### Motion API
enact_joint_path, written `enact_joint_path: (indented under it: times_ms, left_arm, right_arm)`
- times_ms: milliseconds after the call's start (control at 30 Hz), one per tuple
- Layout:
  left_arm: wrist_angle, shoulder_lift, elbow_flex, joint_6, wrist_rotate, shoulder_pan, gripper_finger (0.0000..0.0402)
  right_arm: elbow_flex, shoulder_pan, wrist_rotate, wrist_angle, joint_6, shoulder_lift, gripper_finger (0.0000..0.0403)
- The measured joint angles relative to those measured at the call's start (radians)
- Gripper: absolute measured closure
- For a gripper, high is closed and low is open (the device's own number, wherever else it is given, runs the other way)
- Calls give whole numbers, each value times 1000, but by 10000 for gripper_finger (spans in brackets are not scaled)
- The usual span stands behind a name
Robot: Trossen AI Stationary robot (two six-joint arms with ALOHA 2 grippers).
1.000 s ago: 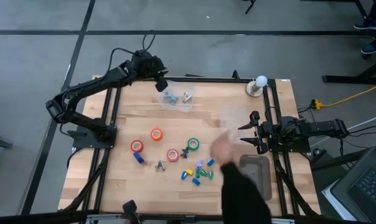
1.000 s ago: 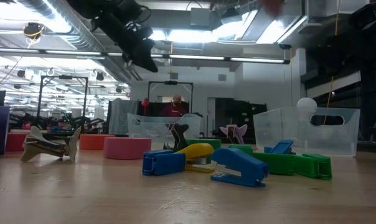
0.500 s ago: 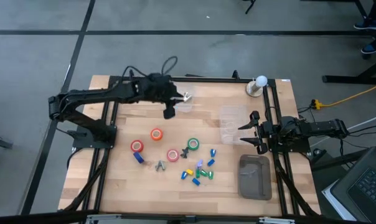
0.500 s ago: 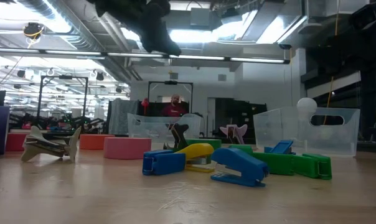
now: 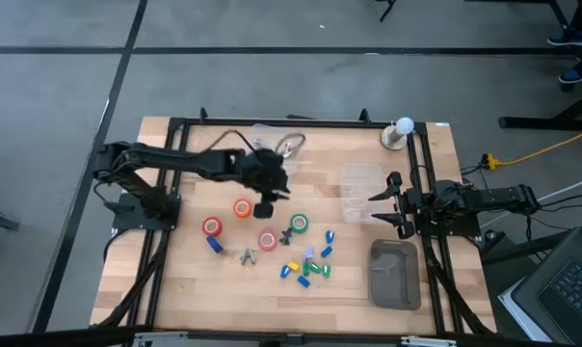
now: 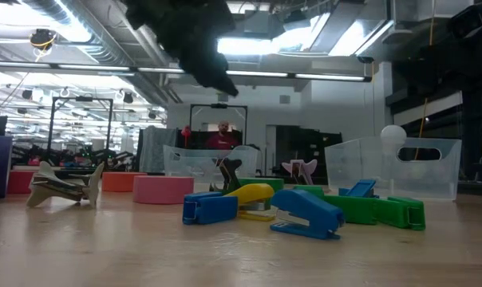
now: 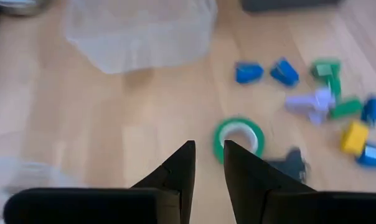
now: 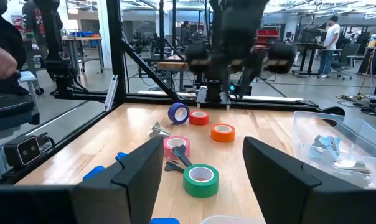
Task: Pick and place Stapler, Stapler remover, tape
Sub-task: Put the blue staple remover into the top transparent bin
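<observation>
Tape rolls lie flat on the wooden table: orange (image 5: 242, 207), red (image 5: 211, 226), pink (image 5: 268, 240) and green (image 5: 299, 224) (image 7: 238, 138). Small blue, yellow and green staplers (image 5: 305, 265) (image 6: 305, 214) sit in a cluster near them. A pale staple remover (image 5: 248, 255) and a dark one (image 7: 292, 163) rest beside the rolls. My left gripper (image 5: 265, 209) (image 7: 209, 152) hangs above the table between the orange and green rolls, slanting down, its fingers a narrow gap apart with nothing between them. My right gripper (image 5: 383, 202) (image 8: 203, 168) waits open at the right edge.
A clear container (image 5: 277, 145) stands at the far middle and another (image 5: 358, 188) (image 7: 138, 31) right of centre. A grey tray (image 5: 394, 273) lies near right. A white ball on a stand (image 5: 400, 130) is at the far right corner. Black frame rails run along both sides.
My left gripper has swung from above the far clear container toward the table's middle and near edge, sinking and turning as it went; its finger gap is unchanged. A person's arm that reached in at the near right has withdrawn from view.
</observation>
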Motion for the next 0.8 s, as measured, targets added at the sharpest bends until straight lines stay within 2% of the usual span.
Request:
enact_joint_path:
  times_ms: [200, 433, 533, 700, 800]
  left_arm:
    - [-77, 95, 0, 191, -1, -74, 323]
    - [-77, 180, 0, 349, -8, -149, 318]
    - [-71, 216, 0, 381, -18, -170, 318]
    - [-19, 247, -1, 368, -120, -196, 319]
    - [10, 247, -1, 366, -134, -206, 319]
  right_arm:
    - [0, 0, 0, 0, 0, 0, 178]
    - [0, 0, 0, 0, 0, 0, 178]
    - [0, 0, 0, 0, 0, 0, 178]
    - [0, 0, -1, 0, 0, 0, 178]
    - [0, 0, -1, 0, 0, 0, 178]
